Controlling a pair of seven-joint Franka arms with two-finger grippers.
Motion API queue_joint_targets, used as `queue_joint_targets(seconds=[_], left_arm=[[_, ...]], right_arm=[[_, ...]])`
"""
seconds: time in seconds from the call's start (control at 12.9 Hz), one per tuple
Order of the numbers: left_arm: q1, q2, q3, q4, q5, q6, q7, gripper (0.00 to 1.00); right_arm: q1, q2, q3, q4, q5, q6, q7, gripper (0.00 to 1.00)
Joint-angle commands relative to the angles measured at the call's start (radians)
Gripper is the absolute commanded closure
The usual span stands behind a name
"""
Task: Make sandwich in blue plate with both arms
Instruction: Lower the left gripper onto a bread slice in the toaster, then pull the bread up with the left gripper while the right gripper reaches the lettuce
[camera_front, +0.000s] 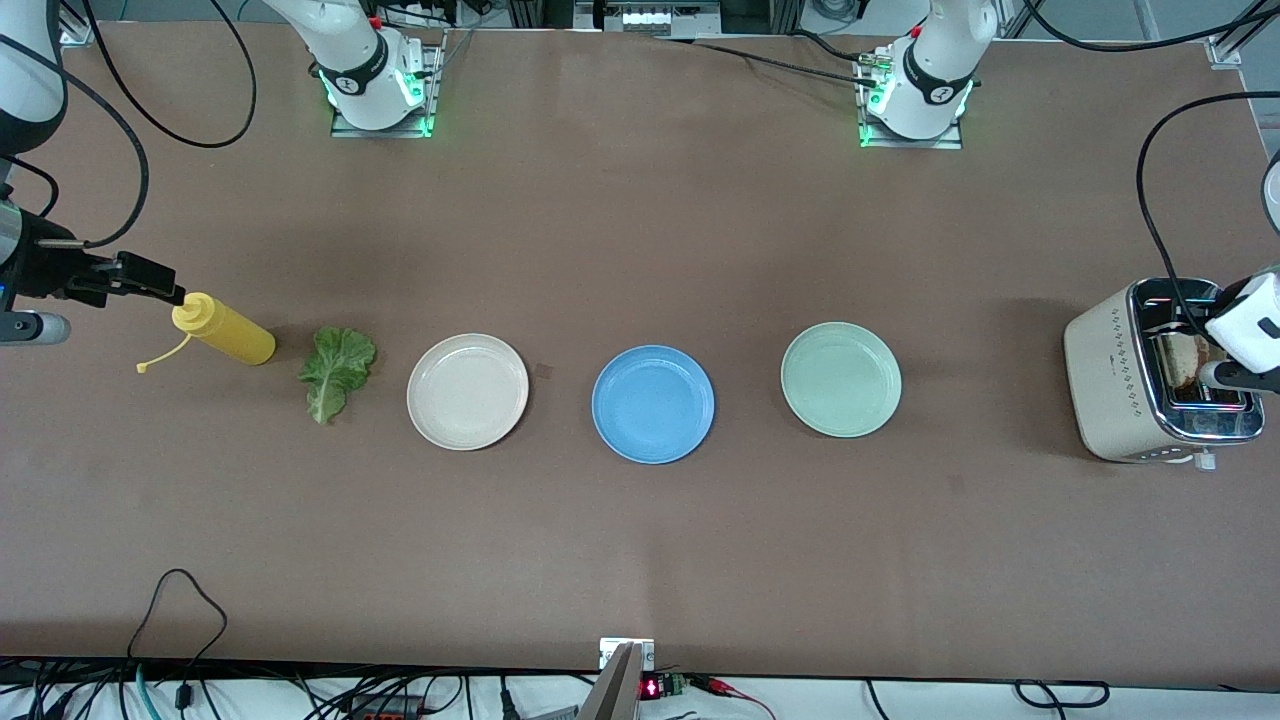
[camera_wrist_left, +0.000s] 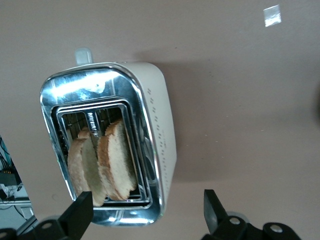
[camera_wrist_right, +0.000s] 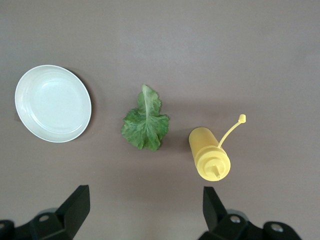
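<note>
The blue plate (camera_front: 652, 404) is empty, between a cream-white plate (camera_front: 467, 391) and a mint-green plate (camera_front: 841, 379). Two bread slices (camera_wrist_left: 102, 162) stand upright in the toaster (camera_front: 1160, 372) at the left arm's end of the table. A green lettuce leaf (camera_front: 336, 372) lies flat on the table beside the cream-white plate, and it also shows in the right wrist view (camera_wrist_right: 146, 122). My left gripper (camera_wrist_left: 145, 212) is open and empty over the toaster, and it shows in the front view (camera_front: 1238, 372). My right gripper (camera_wrist_right: 145, 205) is open and empty over the table by the yellow bottle's cap (camera_front: 160, 283).
A yellow squeeze bottle (camera_front: 223, 329) stands upright beside the lettuce, toward the right arm's end, its cap tether (camera_wrist_right: 231, 130) trailing. The cream-white plate also shows in the right wrist view (camera_wrist_right: 53, 103). Black cables hang at both ends of the table.
</note>
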Motion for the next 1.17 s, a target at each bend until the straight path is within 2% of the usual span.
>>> queue_joint_targets(seconds=[0.0, 0.08, 0.16, 0.62, 0.7, 0.93, 1.09], left_arm=[[0.037, 0.02, -0.008, -0.013, 0.016, 0.026, 0.04, 0.2], [0.05, 0.033, -0.01, -0.013, 0.018, 0.029, 0.043, 0.23], [0.068, 0.046, -0.01, -0.013, 0.016, 0.046, 0.045, 0.31], [0.113, 0.1, -0.011, -0.015, 0.015, 0.091, 0.065, 0.34], [0.117, 0.103, -0.011, -0.022, 0.015, 0.092, 0.063, 0.43], [0.119, 0.106, -0.01, -0.024, 0.015, 0.077, 0.066, 0.81], [0.12, 0.105, -0.01, -0.018, 0.015, 0.045, 0.066, 0.94]], right_arm=[[-0.002, 0.015, 0.007, 0.012, 0.007, -0.006, 0.006, 0.0], [0.0, 0.021, 0.007, 0.01, 0.006, -0.011, 0.003, 0.0], [0.003, 0.034, 0.008, 0.01, 0.006, -0.014, -0.003, 0.0], [0.017, 0.054, 0.013, 0.01, -0.002, -0.013, 0.0, 0.0], [0.017, 0.061, 0.013, 0.012, -0.002, -0.013, -0.001, 0.0], [0.017, 0.139, 0.013, 0.01, 0.0, -0.014, -0.006, 0.0], [0.035, 0.182, 0.014, 0.009, 0.007, 0.019, 0.011, 0.0]])
